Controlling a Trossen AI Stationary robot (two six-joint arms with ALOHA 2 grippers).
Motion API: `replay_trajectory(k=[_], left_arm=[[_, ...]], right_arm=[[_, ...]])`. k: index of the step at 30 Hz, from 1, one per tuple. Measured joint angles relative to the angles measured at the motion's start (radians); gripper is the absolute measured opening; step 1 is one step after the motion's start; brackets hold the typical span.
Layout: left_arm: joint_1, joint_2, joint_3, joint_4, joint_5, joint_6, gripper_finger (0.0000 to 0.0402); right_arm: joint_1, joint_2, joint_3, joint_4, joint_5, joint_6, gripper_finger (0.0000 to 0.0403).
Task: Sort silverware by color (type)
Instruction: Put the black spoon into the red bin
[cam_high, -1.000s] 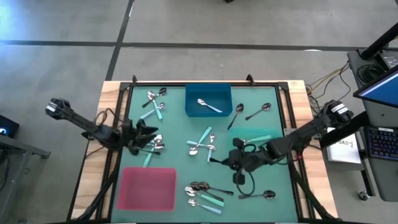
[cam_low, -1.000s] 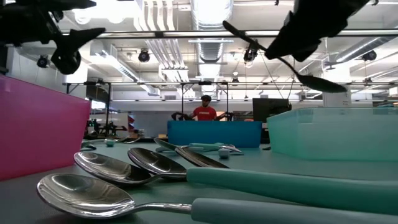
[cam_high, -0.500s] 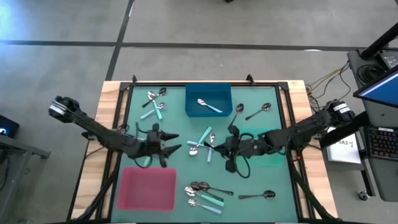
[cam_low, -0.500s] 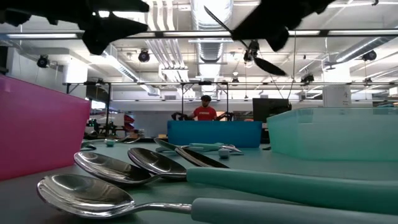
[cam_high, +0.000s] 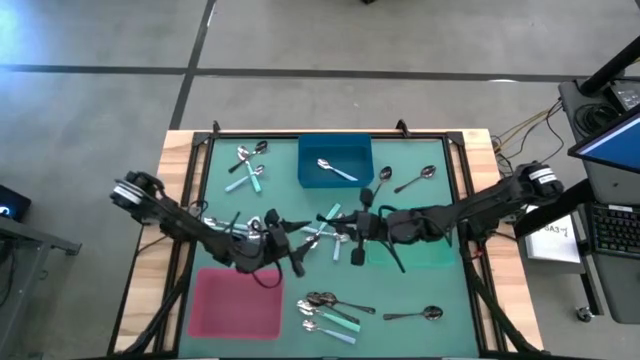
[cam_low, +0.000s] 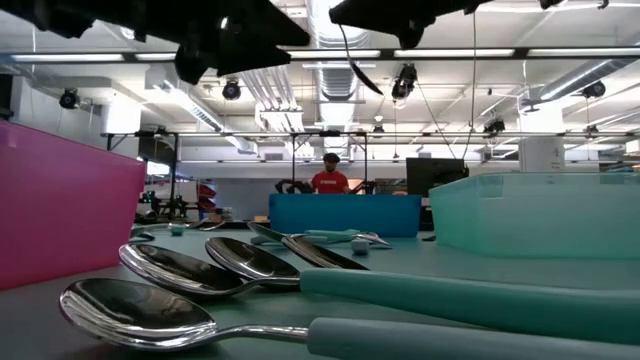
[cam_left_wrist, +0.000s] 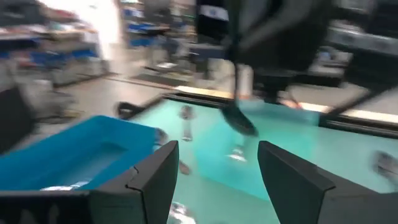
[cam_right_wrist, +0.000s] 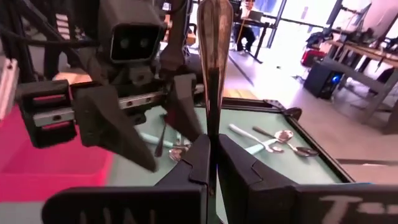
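My right gripper (cam_high: 352, 228) hovers over the table's middle, shut on a dark-handled spoon (cam_right_wrist: 210, 68), which the low view shows slanting down below it (cam_low: 358, 65). My left gripper (cam_high: 300, 248) is open and empty, facing the right gripper from the left, close by (cam_left_wrist: 217, 180). Other spoons lie flat on the mat. There is a cluster in the middle (cam_high: 325, 232), one at the far left (cam_high: 248, 165), one at the near edge (cam_high: 330, 310), and dark ones near the far right (cam_high: 415, 180). A silver spoon (cam_high: 337, 170) lies in the blue tray (cam_high: 310, 150). My right gripper pinches the dark spoon's handle (cam_right_wrist: 209, 134) between its two fingers (cam_right_wrist: 193, 162). The spoon runs on along the fingers past their tips. It is lifted clear of the table, its free end dipping lower in the low view (cam_low: 372, 88).
A pink tray (cam_high: 240, 302) sits near the left front. A green tray (cam_high: 432, 255) lies under my right arm. Wooden table edges frame the mat (cam_high: 450, 300). A dark spoon (cam_high: 412, 315) lies at the near right. A person stands far off in the room (cam_low: 328, 178).
My right gripper has carried the dark spoon from over the green tray's near side toward the table's left and far edge, reaching the middle. My left gripper has moved toward the table's right, from the left spoon cluster to just short of the right gripper.
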Motion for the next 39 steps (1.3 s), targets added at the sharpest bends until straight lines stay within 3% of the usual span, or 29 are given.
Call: replay_trajectory(k=[9, 16, 25, 29, 36, 39], left_arm=[[0.001, 0.059, 0.072, 0.056, 0.006, 0.041, 0.0205], [0.012, 0.072, 0.097, 0.084, -0.05, 0.107, 0.0205], [0.032, 0.076, 0.098, 0.121, 0.008, 0.102, 0.0198], [0.038, 0.076, 0.098, 0.122, 0.041, 0.093, 0.0158], [0.059, 0.076, 0.098, 0.127, 0.12, 0.07, 0.0021], [0.063, 0.076, 0.098, 0.125, 0.128, 0.067, 0.0012]], right_arm=[[-0.001, 0.067, 0.0, 0.134, -0.028, -0.12, 0.0009], [-0.002, 0.08, 0.0, 0.173, -0.04, -0.133, 0.0009], [-0.002, 0.08, 0.0, 0.218, -0.1, -0.151, 0.0009], [-0.002, 0.08, 0.0, 0.22, -0.1, -0.16, 0.0009], [-0.002, 0.08, 0.0, 0.229, -0.138, -0.172, 0.0009], [-0.003, 0.08, 0.0, 0.228, -0.14, -0.169, 0.0009]])
